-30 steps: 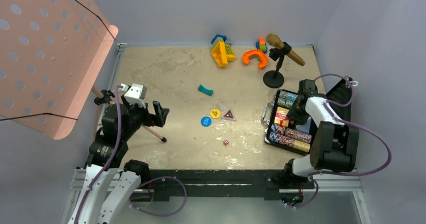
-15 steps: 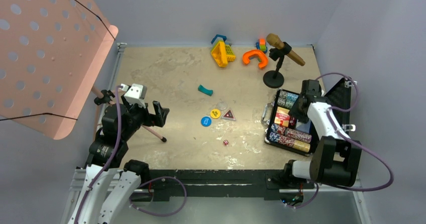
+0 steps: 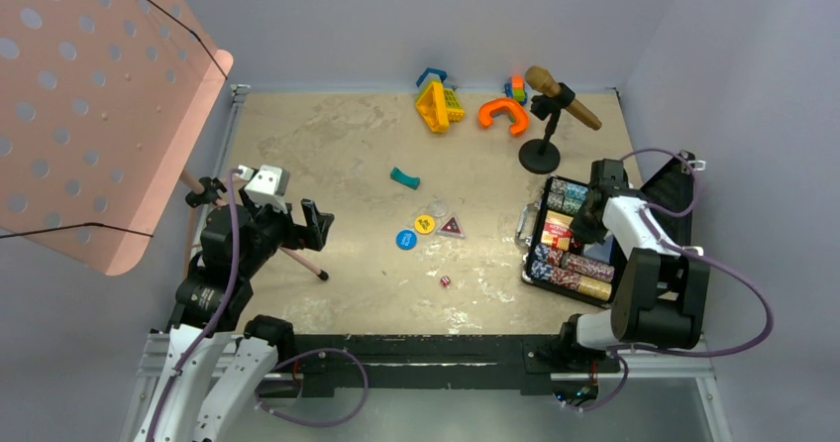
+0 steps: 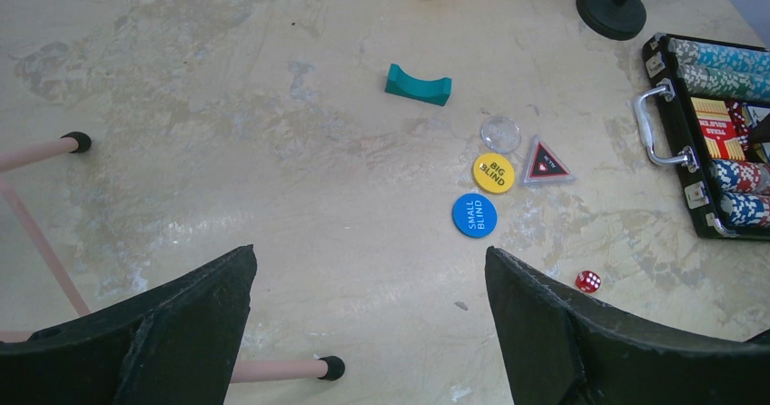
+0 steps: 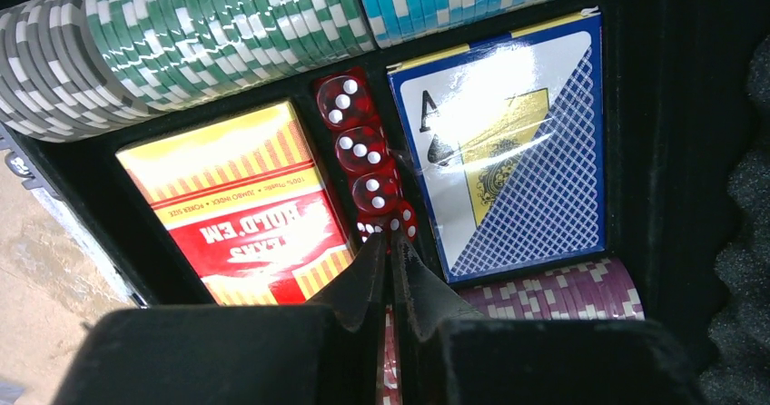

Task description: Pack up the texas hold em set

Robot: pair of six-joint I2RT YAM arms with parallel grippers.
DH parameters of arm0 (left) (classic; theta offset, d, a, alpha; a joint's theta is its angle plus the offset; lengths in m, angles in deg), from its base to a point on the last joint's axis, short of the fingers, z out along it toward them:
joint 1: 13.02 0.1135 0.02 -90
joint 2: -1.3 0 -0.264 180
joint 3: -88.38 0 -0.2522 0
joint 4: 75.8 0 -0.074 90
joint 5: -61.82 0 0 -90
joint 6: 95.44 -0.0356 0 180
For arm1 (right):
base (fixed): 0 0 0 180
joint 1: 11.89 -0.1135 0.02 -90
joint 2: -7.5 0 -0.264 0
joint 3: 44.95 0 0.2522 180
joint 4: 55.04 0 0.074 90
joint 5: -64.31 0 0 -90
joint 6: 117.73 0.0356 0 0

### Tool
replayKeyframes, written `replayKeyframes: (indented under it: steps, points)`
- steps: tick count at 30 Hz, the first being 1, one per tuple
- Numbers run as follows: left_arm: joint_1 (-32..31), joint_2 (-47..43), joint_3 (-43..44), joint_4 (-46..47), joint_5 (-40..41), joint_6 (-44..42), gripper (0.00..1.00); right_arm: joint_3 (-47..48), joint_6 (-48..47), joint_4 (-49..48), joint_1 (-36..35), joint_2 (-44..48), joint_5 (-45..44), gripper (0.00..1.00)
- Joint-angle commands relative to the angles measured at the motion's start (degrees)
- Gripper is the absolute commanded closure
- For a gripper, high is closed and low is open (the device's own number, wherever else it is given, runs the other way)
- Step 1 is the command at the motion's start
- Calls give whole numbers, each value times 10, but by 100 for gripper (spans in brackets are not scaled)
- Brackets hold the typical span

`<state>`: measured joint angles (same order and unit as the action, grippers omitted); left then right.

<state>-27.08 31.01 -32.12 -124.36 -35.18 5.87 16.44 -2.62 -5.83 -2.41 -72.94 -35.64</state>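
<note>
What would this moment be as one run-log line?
right gripper: shut, tips at dice row in open case | left gripper: open, empty | loose on table: red die, blue token, yellow token, triangular token

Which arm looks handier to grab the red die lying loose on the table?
Probably left: the left tool is open over the table with the die in view. The right tool is shut inside the case.

Black case (image 4: pixel 656 60) lies open at the table's (image 4: pixel 272 151) right side; chip rows (image 5: pixel 209 24) fill its tray; red card deck (image 5: pixel 250 214) and blue-backed deck (image 5: pixel 518 142) lie flat, a column of red dice (image 5: pixel 359 146) between them; one loose die (image 4: pixel 587 281) rests outside; blue token (image 4: pixel 474 215) (marked SMALL BLIND), yellow token (image 4: pixel 493 172) and triangular token (image 4: pixel 546 163) cluster left of the case.
</note>
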Motion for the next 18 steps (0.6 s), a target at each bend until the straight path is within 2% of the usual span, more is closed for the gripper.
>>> replayKeyframes:
  steps: [1,9,16,18]
  points:
    - [-3,-3,-3,23,0,-5,0,-8,16,-12,3,-25,-14,97]
    - [-3,-3,-3,22,1,-5,0,-6,14,-10,3,1,-17,95]
    - [-3,-2,-3,23,1,-6,0,35,-18,32,3,65,-15,70]
    - [-3,-2,-2,23,1,-6,0,41,-31,36,2,93,1,65]
